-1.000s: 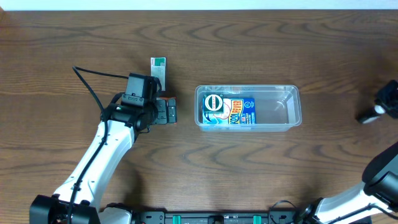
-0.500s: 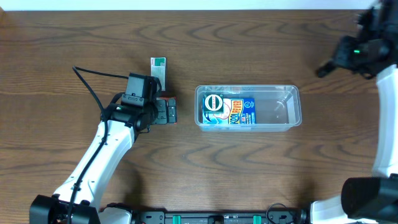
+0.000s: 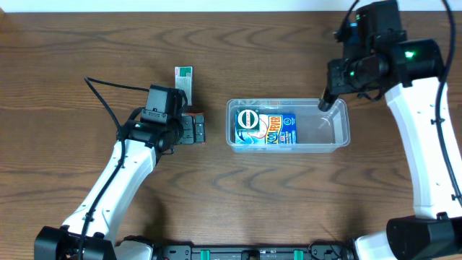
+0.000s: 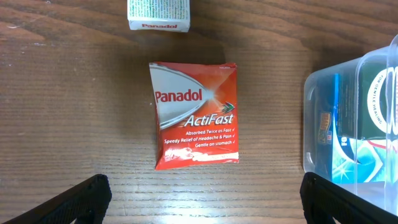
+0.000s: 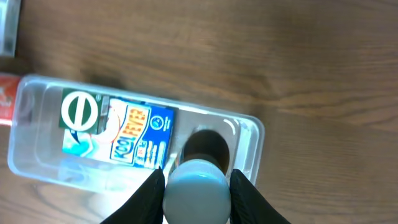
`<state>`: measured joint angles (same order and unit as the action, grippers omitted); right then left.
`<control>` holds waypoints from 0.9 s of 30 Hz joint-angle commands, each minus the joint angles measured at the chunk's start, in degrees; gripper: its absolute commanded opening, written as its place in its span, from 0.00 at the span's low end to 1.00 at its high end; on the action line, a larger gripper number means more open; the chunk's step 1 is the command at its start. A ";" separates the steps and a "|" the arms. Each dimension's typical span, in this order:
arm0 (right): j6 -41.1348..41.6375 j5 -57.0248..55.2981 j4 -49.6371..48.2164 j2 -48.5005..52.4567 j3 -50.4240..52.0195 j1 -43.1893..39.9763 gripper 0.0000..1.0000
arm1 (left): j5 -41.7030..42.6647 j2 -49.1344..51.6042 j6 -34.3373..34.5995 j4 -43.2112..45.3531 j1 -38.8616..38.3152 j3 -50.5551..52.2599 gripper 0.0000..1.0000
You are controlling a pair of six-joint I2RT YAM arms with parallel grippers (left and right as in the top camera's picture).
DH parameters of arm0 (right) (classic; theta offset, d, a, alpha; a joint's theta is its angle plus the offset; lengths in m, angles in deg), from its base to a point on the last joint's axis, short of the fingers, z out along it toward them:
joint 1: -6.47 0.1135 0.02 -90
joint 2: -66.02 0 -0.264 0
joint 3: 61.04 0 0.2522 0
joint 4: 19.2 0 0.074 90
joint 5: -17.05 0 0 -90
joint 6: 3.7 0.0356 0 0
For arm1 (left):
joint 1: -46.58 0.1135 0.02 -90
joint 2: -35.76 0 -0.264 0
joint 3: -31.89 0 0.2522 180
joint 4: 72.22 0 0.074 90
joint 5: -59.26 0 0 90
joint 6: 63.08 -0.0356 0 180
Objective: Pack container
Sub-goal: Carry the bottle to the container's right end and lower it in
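Note:
The container (image 3: 345, 128) is a clear tub in mid-table; its rim also shows in the left wrist view (image 4: 308, 124) and the right wrist view (image 5: 252, 127). A blue Kool Fever packet (image 3: 264, 128) (image 5: 118, 127) lies flat in its left half. My right gripper (image 3: 326, 102) (image 5: 196, 186) hangs over the tub's right end, shut on a pale round-topped object (image 5: 196, 198). My left gripper (image 3: 193, 130) (image 4: 202, 208) stands wide open just left of the tub. Below it a red Panadol ActiFast packet (image 4: 194, 115) lies flat on the wood, untouched.
A small green-and-white box (image 3: 183, 78) (image 4: 158, 15) lies on the table just beyond the red packet. The left arm's black cable (image 3: 108, 90) loops over the wood to the left. Bare wooden tabletop surrounds the tub.
My right arm has swung in from the table's right edge, along the back, to above the container's right end, carrying the pale object. The left arm and the packets have not moved.

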<state>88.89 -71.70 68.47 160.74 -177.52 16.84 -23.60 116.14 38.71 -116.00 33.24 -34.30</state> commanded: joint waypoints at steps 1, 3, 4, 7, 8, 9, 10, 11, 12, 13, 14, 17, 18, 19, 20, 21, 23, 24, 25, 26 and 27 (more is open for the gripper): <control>-3.34 -1.51 0.68 -1.68 2.29 0.57 0.28 | -0.07 0.11 0.07 -0.15 0.02 0.72 0.98; -5.75 -1.51 0.22 -1.68 4.74 0.52 0.29 | -0.07 0.11 0.07 -0.15 0.02 0.72 0.98; -6.51 -1.51 -0.57 -1.68 5.97 0.52 0.29 | -0.07 0.11 0.07 -0.15 0.02 0.72 0.98; -9.33 -1.51 -3.54 -1.68 9.14 0.52 0.30 | -0.07 0.11 0.07 -0.15 0.02 0.72 0.98; -10.86 -1.49 -4.02 -1.68 10.08 0.52 0.30 | -0.07 0.11 0.07 -0.15 0.02 0.72 0.98; -12.46 -1.49 -4.39 -1.68 11.13 0.52 0.31 | -0.07 0.11 0.07 -0.15 0.02 0.72 0.98; -13.51 -1.49 -4.87 -1.68 12.04 0.50 0.30 | -0.07 0.11 0.07 -0.17 0.02 0.72 0.98; -14.29 -1.51 -5.73 -1.68 13.18 0.37 0.30 | -0.07 0.11 0.07 -0.15 0.02 0.72 0.98; -14.71 -1.49 -6.84 -1.68 14.32 0.26 0.30 | -0.07 0.11 0.07 -0.15 0.02 0.72 0.98; -14.93 -1.49 -7.98 -1.68 15.43 0.15 0.30 | -0.07 0.11 0.07 -0.15 0.02 0.72 0.98; -15.15 -1.51 -9.40 -1.68 16.85 0.15 0.31 | -0.07 0.11 0.07 -0.15 0.02 0.72 0.98; -15.15 -2.23 -13.18 -1.68 20.37 0.02 0.31 | -0.07 0.11 0.09 -0.15 0.02 0.72 0.98; -15.17 -2.75 -14.73 -1.68 21.68 0.04 0.31 | -0.07 0.11 0.09 -0.15 0.02 0.72 0.98; -15.58 -2.82 -16.00 -1.68 22.71 0.04 0.31 | -0.07 0.11 0.07 -0.15 0.02 0.72 0.98; -16.04 -2.93 -16.79 -1.68 23.39 0.04 0.31 | -0.07 0.11 0.09 -0.15 0.02 0.72 0.98; -16.57 -3.21 -17.75 -1.68 24.17 0.04 0.31 | -0.07 0.11 0.09 -0.15 0.02 0.72 0.98; -17.31 -4.44 -18.91 -1.68 25.11 0.02 0.31 | -0.07 0.11 0.09 -0.15 0.02 0.72 0.98; -17.66 -5.55 -19.12 -1.68 25.33 0.04 0.31 | -0.07 0.11 0.09 -0.15 0.02 0.72 0.98; -17.66 -6.71 -19.39 -1.68 25.55 0.04 0.31 | -0.07 0.11 0.09 -0.15 0.02 0.72 0.98; -17.66 -7.41 -19.52 -1.68 25.64 0.02 0.31 | -0.07 0.11 0.09 -0.15 0.02 0.72 0.98; -17.66 -7.78 -19.56 -1.68 25.64 -0.09 0.31 | -0.07 0.11 0.07 -0.17 0.02 0.72 0.98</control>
<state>72.80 -76.09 49.50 160.50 -151.86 17.04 -23.60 116.14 38.71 -116.00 33.24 -34.30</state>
